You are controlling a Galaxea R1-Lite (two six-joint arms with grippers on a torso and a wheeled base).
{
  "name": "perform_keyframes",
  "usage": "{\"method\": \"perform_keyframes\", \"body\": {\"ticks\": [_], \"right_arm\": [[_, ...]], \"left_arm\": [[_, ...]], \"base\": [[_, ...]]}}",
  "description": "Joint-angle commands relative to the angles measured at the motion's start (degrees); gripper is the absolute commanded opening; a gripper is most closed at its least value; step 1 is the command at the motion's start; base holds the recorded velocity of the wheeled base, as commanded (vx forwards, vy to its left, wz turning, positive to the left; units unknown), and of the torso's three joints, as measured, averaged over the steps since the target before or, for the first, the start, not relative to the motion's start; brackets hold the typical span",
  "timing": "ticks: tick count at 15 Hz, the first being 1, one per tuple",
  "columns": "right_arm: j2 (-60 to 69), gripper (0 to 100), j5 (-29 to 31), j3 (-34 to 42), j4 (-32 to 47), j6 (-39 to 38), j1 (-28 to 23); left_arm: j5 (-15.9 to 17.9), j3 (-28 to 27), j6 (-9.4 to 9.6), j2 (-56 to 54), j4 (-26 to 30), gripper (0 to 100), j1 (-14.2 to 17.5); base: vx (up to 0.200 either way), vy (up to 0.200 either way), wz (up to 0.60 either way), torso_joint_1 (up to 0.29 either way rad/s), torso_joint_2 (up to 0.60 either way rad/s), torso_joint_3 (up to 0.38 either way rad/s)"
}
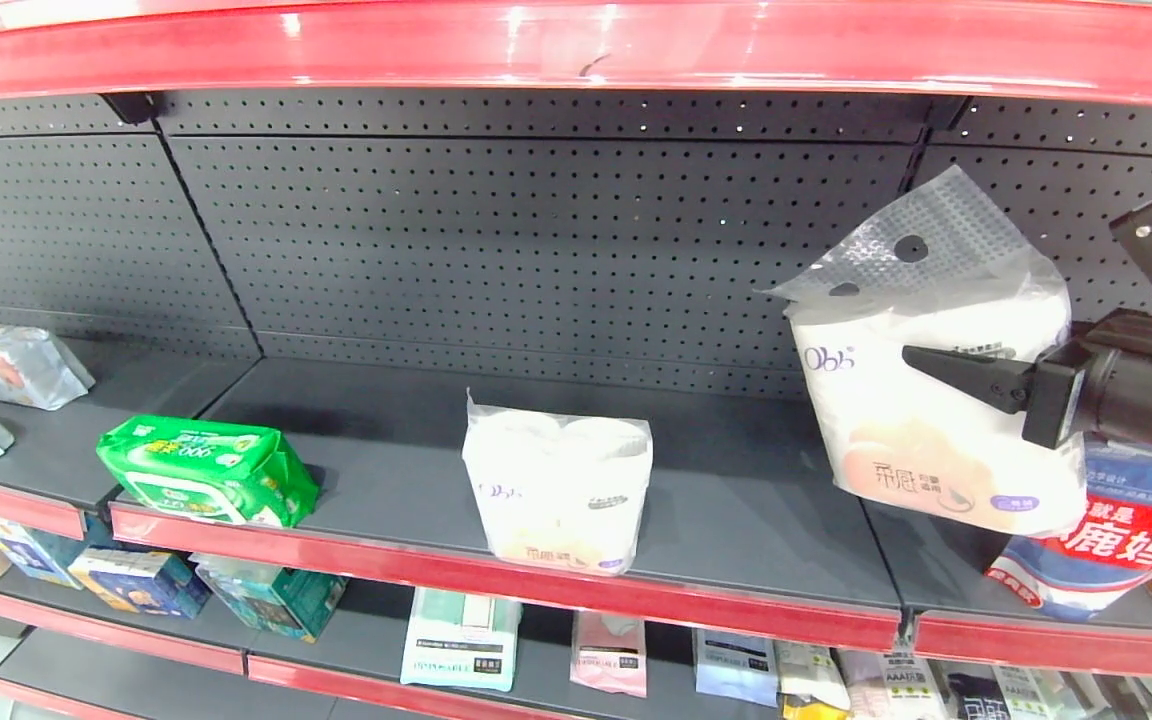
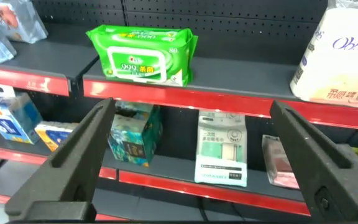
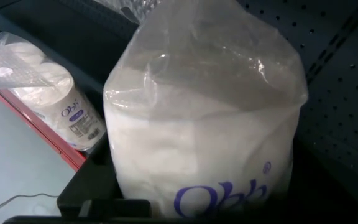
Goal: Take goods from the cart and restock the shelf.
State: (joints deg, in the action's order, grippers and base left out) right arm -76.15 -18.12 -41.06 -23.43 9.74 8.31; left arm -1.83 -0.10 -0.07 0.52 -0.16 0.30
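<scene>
A dark perforated back panel rises behind grey shelving with glossy red edge strips.

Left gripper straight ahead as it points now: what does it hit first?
The open left gripper aims between the green pack and the white tissue pack. It may catch that shelf's red front edge first; if it clears it, the back panel. Depth is unclear.

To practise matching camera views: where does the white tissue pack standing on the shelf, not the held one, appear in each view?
Head view: standing pack mid-shelf, between green wipes and held pack.
Left wrist view: standing pack past green wipes.
Right wrist view: standing pack beyond held pack.
Shared landmark: red shelf edge beneath it.
</scene>
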Motion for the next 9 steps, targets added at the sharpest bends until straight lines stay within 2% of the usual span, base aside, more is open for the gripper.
{"method": "perform_keyframes", "body": {"ticks": [1,6,9], "right_arm": [[0.1,0,-0.1,0.3,0.0,0.0,0.0],[-1.8,0,-0.1,-0.5,0.0,0.8,0.7],[-5.8,0,-0.2,-1.0,-2.7,0.9,1.6]], "left_arm": [[0.0,0.0,-0.01,-0.4,0.0,100,0.0],[0.0,0.0,-0.01,-0.4,0.0,100,0.0],[0.0,0.0,-0.01,-0.4,0.0,100,0.0]], "base": [[0.000,0.000,0.00,0.000,0.00,0.000],[0.000,0.000,0.00,0.000,0.00,0.000],[0.000,0.000,0.00,0.000,0.00,0.000]]}}
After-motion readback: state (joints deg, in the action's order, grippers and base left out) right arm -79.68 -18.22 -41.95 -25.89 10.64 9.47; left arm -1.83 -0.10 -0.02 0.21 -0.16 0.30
